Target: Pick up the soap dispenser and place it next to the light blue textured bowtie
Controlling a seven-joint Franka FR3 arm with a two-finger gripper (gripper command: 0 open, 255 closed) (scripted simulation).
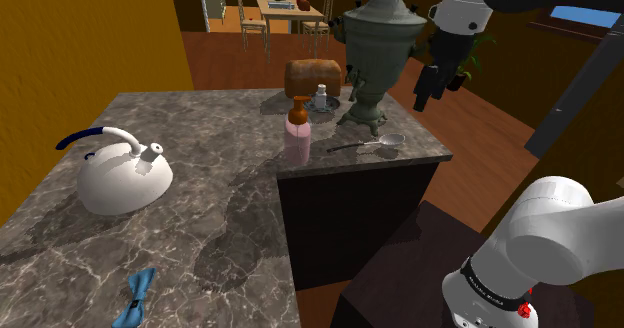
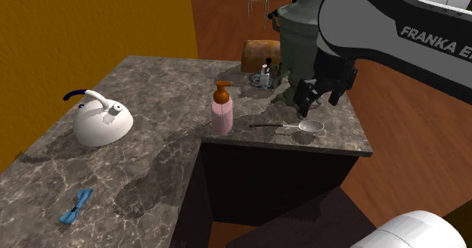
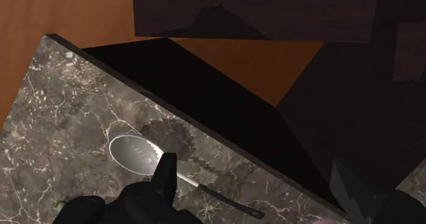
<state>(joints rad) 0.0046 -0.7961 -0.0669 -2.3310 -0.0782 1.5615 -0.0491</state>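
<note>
The soap dispenser (image 1: 297, 136) (image 2: 221, 115), a pink bottle with an orange-brown pump, stands upright near the inner corner of the dark marble counter (image 1: 200, 126). A light blue bowtie (image 1: 135, 298) (image 2: 76, 206) lies flat at the counter's near end, far from the bottle. My black gripper (image 1: 427, 88) (image 2: 312, 99) (image 3: 256, 188) hangs open above the counter's edge beside a metal spoon (image 1: 375, 144) (image 2: 301, 125) (image 3: 136, 151), well to the shoulder view's right of the dispenser. Its fingers (image 3: 164, 175) stand apart and hold nothing.
A white kettle (image 1: 125, 171) (image 2: 102, 122) with a blue handle sits left of the dispenser, behind the bowtie. A large dark samovar (image 1: 380, 46) (image 2: 299, 35), a brown loaf (image 1: 313, 74) and a small glass jar (image 1: 321, 98) crowd the counter behind the dispenser. Wooden floor lies beyond the counter edge.
</note>
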